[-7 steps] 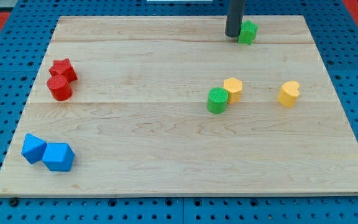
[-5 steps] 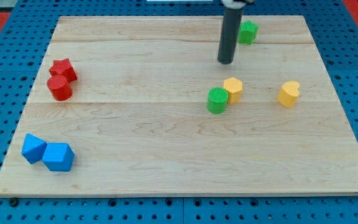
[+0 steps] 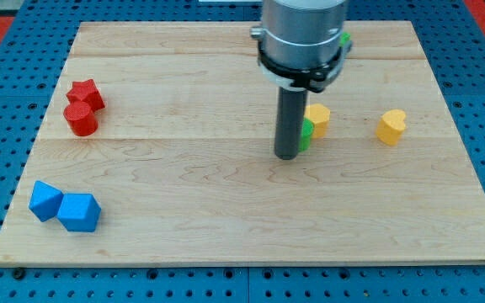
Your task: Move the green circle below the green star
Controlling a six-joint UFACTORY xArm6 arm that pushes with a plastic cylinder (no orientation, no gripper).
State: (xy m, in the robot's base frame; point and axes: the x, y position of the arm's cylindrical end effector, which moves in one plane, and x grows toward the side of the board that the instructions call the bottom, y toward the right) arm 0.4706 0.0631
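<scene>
The green circle [image 3: 306, 134] is mostly hidden: only a sliver of green shows past the right side of the dark rod, roughly mid-table and a little toward the view's right. It touches, or all but touches, the yellow block [image 3: 317, 119], which sits just to its upper right. My tip [image 3: 287, 156] rests on the table [image 3: 226, 219] at the circle's left and slightly lower side, so the circle lies to the tip's right and a touch toward the view's top. There is no hand here to be spread or pressed together, just the plain rod with its tip down on the wood.

The green star [image 3: 344, 39] lies well above the circle, near the table's top edge and somewhat to the right; only a small green bit of it peeps out from behind the arm's grey body. By my judgement the circle needs to travel up and right to end beneath the star, and the tip's place at its lower left suits such a push. The yellow block, however, stands directly in that path and would likely be shoved along.

Right of the circle, well apart, is a yellow heart-like block [image 3: 391, 126]. Far to its left sit two red blocks [image 3: 82, 106] together, and far to its lower left two blue blocks [image 3: 64, 207]. Between the circle and the star there is the yellow block.
</scene>
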